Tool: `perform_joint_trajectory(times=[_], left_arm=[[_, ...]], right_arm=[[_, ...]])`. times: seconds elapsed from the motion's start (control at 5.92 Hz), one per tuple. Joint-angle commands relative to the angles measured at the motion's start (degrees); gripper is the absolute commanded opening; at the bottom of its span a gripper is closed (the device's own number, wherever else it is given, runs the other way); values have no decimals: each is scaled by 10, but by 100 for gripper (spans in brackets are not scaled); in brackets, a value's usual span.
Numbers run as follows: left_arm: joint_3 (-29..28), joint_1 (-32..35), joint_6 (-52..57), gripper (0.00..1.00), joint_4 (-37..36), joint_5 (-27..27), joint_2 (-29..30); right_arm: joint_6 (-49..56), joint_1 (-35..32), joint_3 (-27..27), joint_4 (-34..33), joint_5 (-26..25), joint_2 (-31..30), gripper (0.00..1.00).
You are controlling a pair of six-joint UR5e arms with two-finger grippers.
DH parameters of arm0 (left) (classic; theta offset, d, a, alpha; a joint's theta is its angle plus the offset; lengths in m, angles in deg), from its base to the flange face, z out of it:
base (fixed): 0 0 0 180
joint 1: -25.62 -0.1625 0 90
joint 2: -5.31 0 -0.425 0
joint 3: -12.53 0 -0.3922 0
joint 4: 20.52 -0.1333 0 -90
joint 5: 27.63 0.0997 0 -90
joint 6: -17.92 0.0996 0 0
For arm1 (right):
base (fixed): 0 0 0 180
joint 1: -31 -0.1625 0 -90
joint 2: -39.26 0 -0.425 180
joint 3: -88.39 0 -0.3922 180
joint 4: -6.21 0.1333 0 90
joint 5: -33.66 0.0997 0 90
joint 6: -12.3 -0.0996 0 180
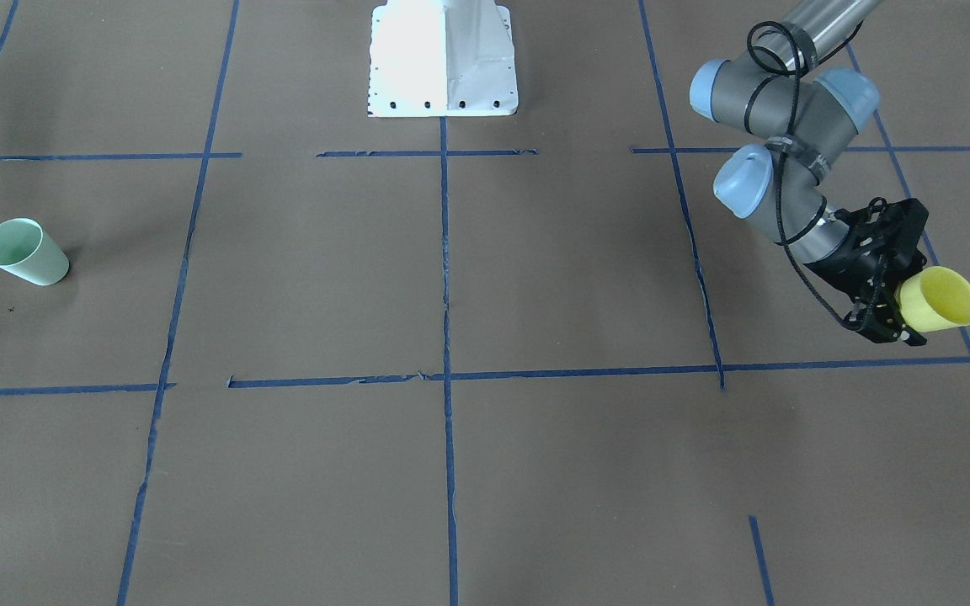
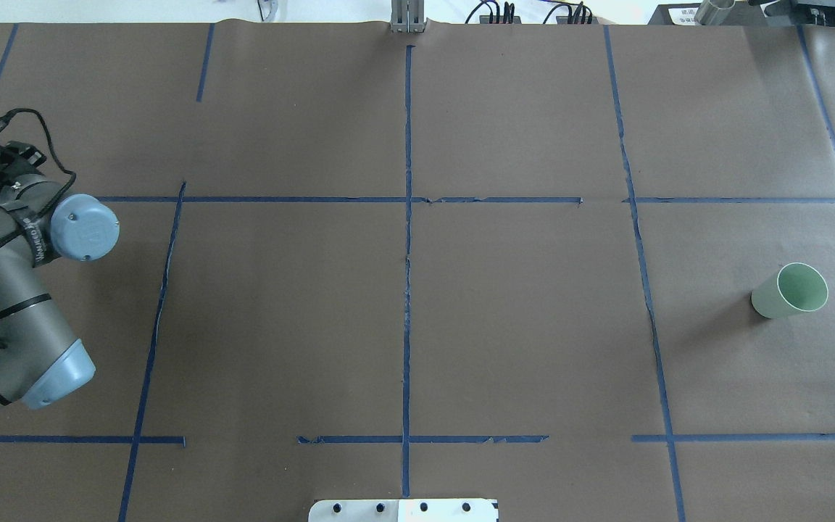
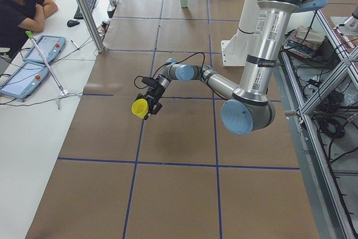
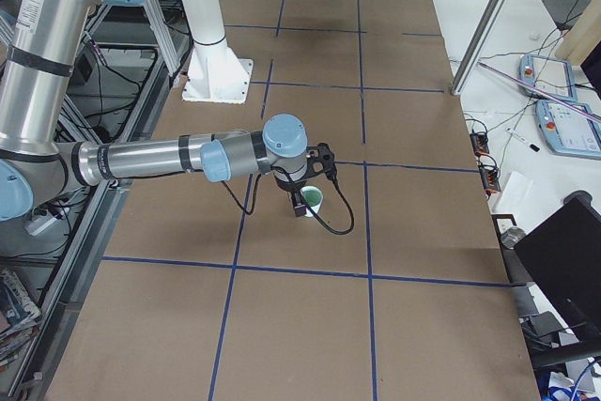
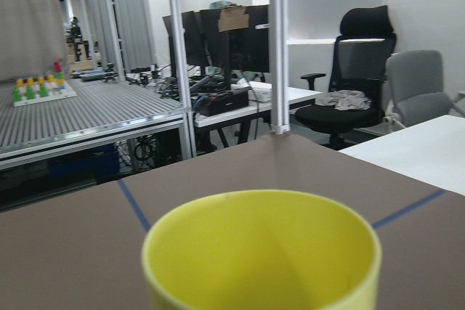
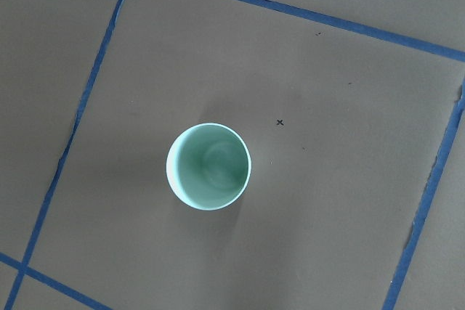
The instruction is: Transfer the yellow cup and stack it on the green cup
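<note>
Here, the left gripper (image 1: 902, 305) held the yellow cup (image 1: 944, 296) by its narrow end, with the fingers (image 1: 893, 330) closed against the cup wall. The cup lay tilted onto its side, its wide mouth pointing away from the wrist. It sat over the part of the table (image 1: 535, 278) at the robot's far left, just beside a line of blue tape (image 1: 445, 278). In the left wrist view the yellow rim filled the lower frame, and the brown table surface ran beyond it.

The green cup (image 1: 26, 252) stood upright on the table at the robot's far right, mouth up, well apart from the yellow cup. It stood inside one cell of the tape grid and touched none of the lines. The right wrist view looked straight down into it, with a small black cross mark (image 6: 280, 122) near its rim.

In the exterior right view the right gripper (image 4: 301, 204) hung at the green cup, pointing downward. Its fingers were spread. The white robot base (image 1: 443, 59) stood at the table's middle edge.
</note>
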Motion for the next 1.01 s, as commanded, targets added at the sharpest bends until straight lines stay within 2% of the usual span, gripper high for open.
perform_joint_trajectory(times=[0.0,0.17,0.34,0.51,0.68,0.84], left_arm=[[-4,-19,141,14,140,8,21],[4,-20,319,18,226,3,41],[-7,-44,403,20,369,1,43],[-7,-68,456,22,457,-45,43],[-6,-87,514,25,476,-75,43],[-1,-134,558,20,502,-77,60]], right_arm=[[-13,4,-10,0,2,6,100],[-13,21,-21,0,1,16,100],[-13,23,-20,0,1,26,100],[-13,24,-24,0,2,32,100],[-21,34,-24,0,2,46,100],[-110,55,-25,1,-1,89,100]])
